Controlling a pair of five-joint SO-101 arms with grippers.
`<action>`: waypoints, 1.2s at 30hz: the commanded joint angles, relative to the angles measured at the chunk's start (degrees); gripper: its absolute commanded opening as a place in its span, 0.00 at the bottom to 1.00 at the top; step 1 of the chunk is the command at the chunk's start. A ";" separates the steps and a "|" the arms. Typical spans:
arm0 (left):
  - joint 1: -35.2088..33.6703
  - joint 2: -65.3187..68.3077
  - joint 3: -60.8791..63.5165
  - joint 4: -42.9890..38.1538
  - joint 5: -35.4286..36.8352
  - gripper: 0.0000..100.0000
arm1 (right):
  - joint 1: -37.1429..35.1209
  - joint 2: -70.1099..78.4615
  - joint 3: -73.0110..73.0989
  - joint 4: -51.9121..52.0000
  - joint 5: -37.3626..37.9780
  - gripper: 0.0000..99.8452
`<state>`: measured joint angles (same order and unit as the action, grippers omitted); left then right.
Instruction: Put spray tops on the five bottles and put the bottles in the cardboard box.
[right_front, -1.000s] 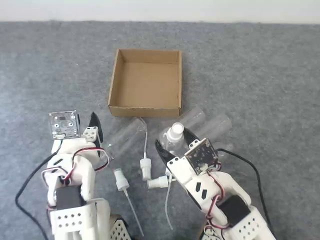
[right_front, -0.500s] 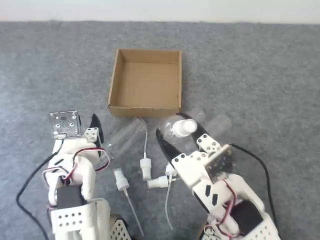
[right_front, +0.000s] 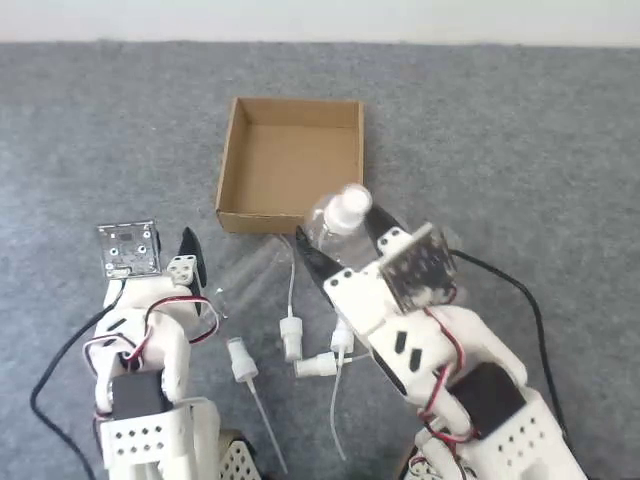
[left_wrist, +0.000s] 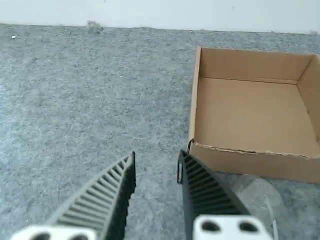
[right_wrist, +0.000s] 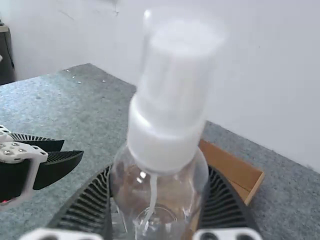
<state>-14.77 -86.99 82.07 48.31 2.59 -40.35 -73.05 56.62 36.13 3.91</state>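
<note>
High view: the cardboard box (right_front: 291, 165) sits open-topped with low walls near the far middle of the grey carpet (right_front: 520, 150). The carpet runs wide on both sides of it, up to a white wall behind. The right gripper (right_front: 345, 240) is clenched on a clear plastic bottle (right_front: 332, 222) with a white spray top (right_front: 352, 206) fitted. The bottle is lifted off the carpet, tilted, at the box's near wall by its right corner. In the right wrist view the bottle's shoulder (right_wrist: 160, 185) sits squarely between the two ribbed black jaws, neck and top (right_wrist: 172, 100) standing past them. The left gripper (left_wrist: 156, 157) hangs low near the box's near left corner, jaws parted on nothing. Another clear bottle (right_front: 248, 272) lies just beside it. Four loose spray tops (right_front: 291, 335) with dip tubes lie between the arms.
</note>
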 joint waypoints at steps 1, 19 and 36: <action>-0.26 -0.97 -0.84 -2.02 0.44 0.13 | 0.48 6.46 -6.95 -0.22 1.85 0.01; -0.44 -0.97 -0.84 -2.02 0.26 0.13 | 0.57 28.00 -14.77 -14.55 8.18 0.01; -5.71 -0.97 -0.31 -4.75 0.44 0.13 | 2.68 56.66 -27.16 -35.38 8.18 0.01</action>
<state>-20.22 -86.99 82.07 45.58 2.59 -39.74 -20.13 38.95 2.73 11.56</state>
